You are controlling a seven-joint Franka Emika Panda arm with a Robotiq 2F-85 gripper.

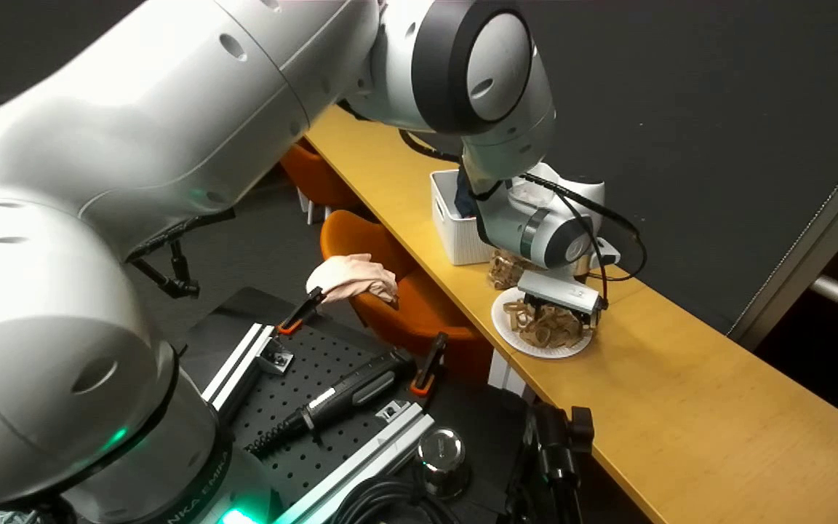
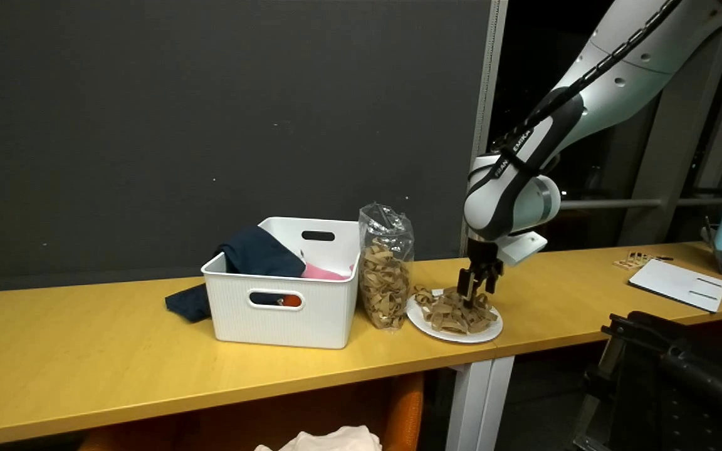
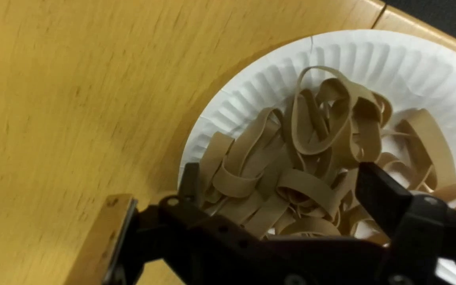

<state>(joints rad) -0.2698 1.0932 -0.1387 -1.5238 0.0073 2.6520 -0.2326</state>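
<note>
We see the jaws spread wide over a heap of tan bands (image 3: 307, 182), with nothing in their grip (whether a tip brushes a loop, we cannot tell). In the wrist view one fingertip (image 3: 190, 178) stands over the nine o'clock rim of the plate (image 3: 418, 79), the other over the heap toward three, presumably so that loops lie between them. The plate likely serves to gather the bands on the bench (image 3: 73, 99). In an exterior view we find a clear bag (image 2: 386, 288) of similar bands at the plate's ten o'clock; the box (image 2: 326, 319) just beyond, at nine, may help it stand upright.
</note>
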